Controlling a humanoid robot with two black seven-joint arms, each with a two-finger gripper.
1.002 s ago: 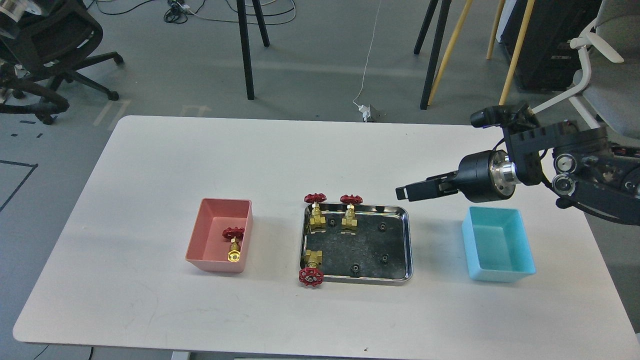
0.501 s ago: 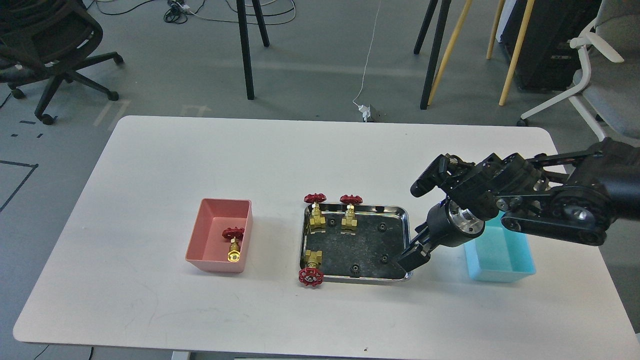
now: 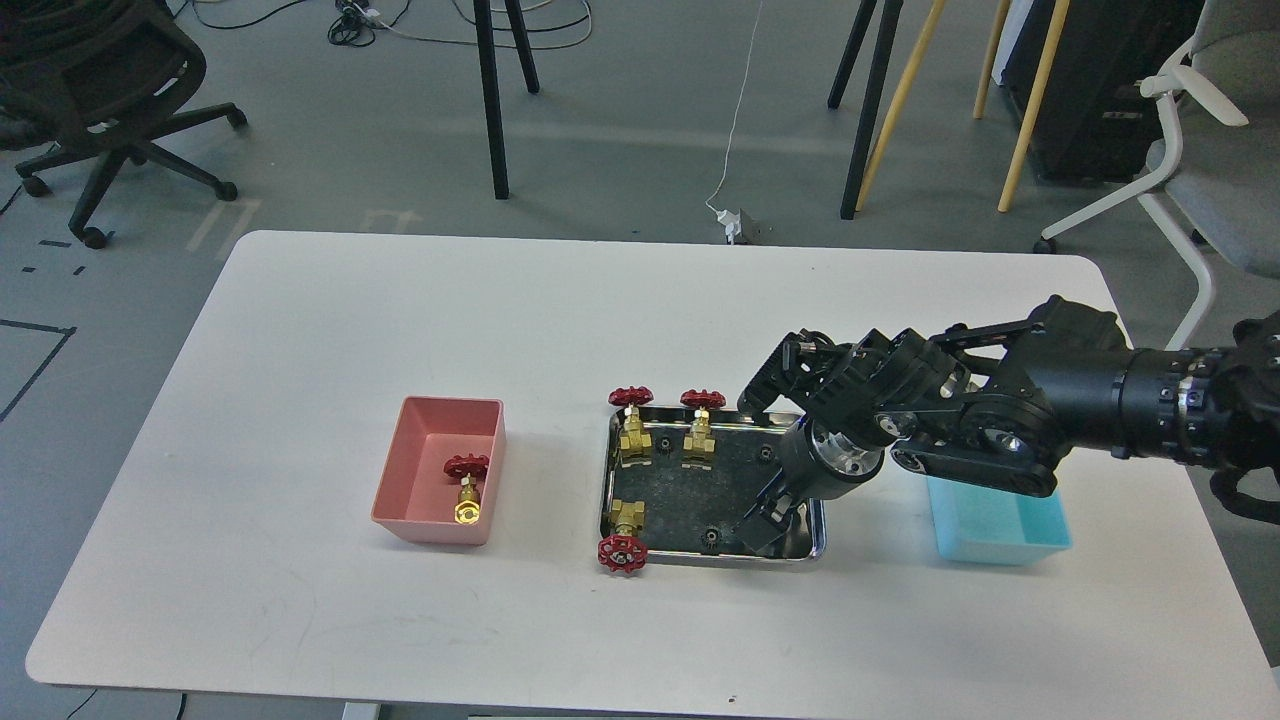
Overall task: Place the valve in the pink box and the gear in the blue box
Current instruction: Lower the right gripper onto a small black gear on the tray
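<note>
- Step in hand, I judge: fetching a gear (image 3: 709, 538) for the blue box (image 3: 1000, 520); the pink box (image 3: 440, 485), at 9 o'clock from the steel tray (image 3: 610, 480), already holds one valve (image 3: 467, 487).
- The right gripper (image 3: 757, 530) hangs low over the tray's 5 o'clock corner; whether its jaws are spread or pressed together, I cannot tell. The left is out of view.
- Next move calls for a fine pinch on a tiny gear, then a carry toward 3 o'clock.
- Counted on the tabletop: four valves, three on the tray; three gears visible; two boxes.
</note>
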